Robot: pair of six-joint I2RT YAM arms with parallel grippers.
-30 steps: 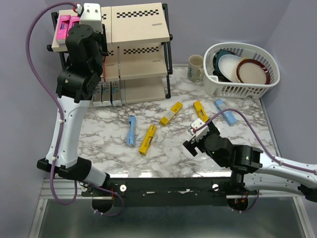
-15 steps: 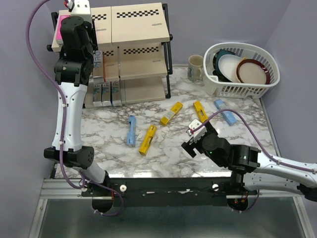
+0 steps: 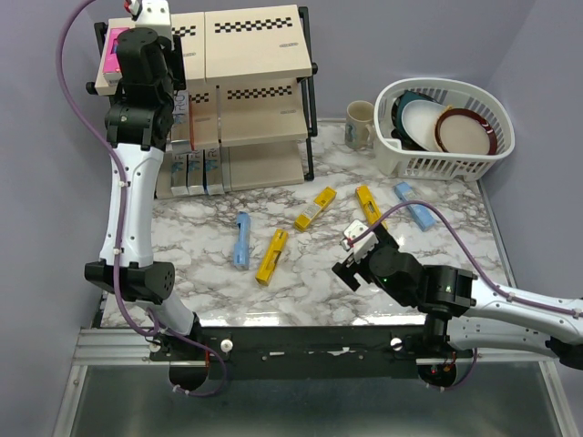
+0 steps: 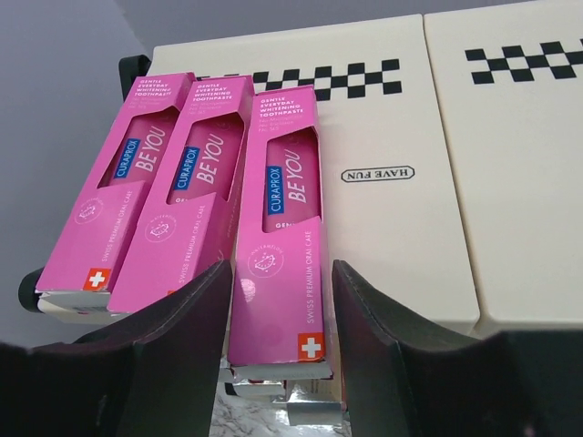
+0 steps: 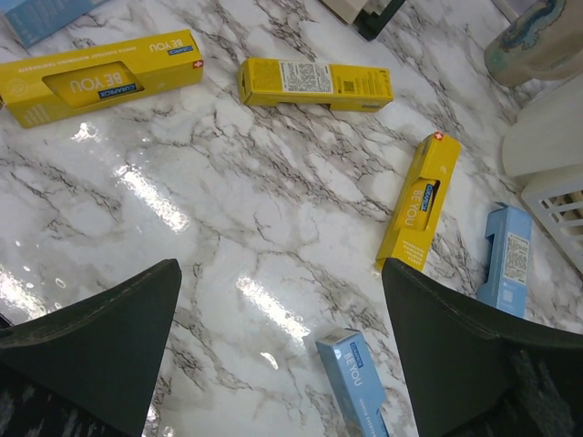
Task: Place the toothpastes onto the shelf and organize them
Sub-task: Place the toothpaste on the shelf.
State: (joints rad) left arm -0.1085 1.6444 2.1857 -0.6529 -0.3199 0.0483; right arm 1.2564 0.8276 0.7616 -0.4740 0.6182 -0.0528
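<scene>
Three pink toothpastes [image 4: 196, 191] lie side by side on the top board of the shelf [image 3: 255, 45]. My left gripper [image 4: 281, 266] is open around the near end of the rightmost pink carton [image 4: 282, 228], which rests on the board with a small gap at the right finger [image 4: 383, 328]. More cartons [image 3: 193, 168] stand on the lower tiers. On the marble table lie three yellow cartons [image 3: 271, 256] [image 3: 315, 208] [image 3: 366, 202] and light blue ones [image 3: 241, 239] [image 3: 414, 205]. My right gripper [image 5: 281, 273] hangs wide open above the table, a light blue carton [image 5: 355, 382] below it.
A white dish basket [image 3: 446, 118] with plates stands at the back right, a mug [image 3: 360, 123] beside it. The shelf's black frame [image 3: 310, 109] borders the table's back left. The grey wall is close behind the shelf.
My left arm swung left over the shelf's top corner, and its jaws have parted from the pink carton. The right gripper stayed nearly in place, still wide open.
</scene>
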